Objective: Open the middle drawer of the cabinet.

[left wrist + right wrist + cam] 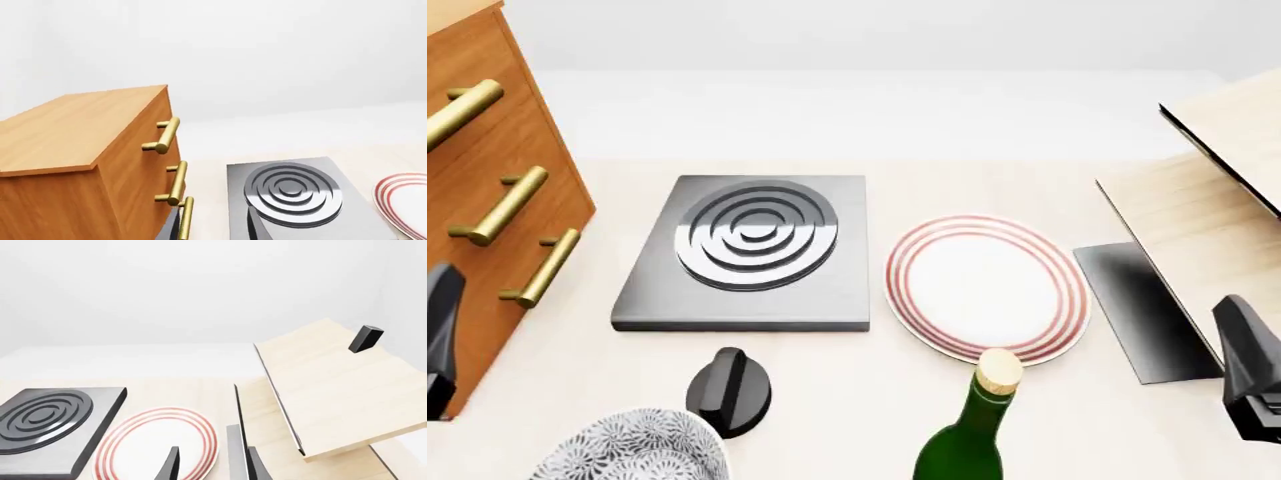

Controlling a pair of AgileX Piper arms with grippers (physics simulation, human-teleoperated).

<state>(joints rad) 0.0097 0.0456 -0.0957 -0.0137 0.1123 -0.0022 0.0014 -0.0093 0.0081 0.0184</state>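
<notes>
Standing at the left side of the left wrist view, the large orange-brown wooden cabinet point(73, 165) is showing its three brass bar handles in a row, and the middle drawer point(143, 182) with its brass cylindrical handle point(177, 183) is lying ahead of the left gripper, whose dark fingertips point(175, 227) are only just showing, so whether they are apart cannot be told. Beside the cabinet a dark grey square hob plate with raised concentric rings point(290, 192) is resting on the pale wooden tabletop point(207, 200), under plain white walls. Looking from the front, the left gripper point(441, 340) is hanging close in front of the cabinet's lower corner, below the middle handle and apart from it; the right gripper point(1254, 375) is sitting far across the table, its jaw state unclear. A white plate with red rim rings point(988, 288), a green corked bottle point(968, 440), a black knob point(730, 390) and a grey patterned bowl point(627, 450) are lying between. In the right wrist view, the right gripper's fingers point(170, 465) are standing apart above the plate, beside pale light-wood boards point(333, 385).
</notes>
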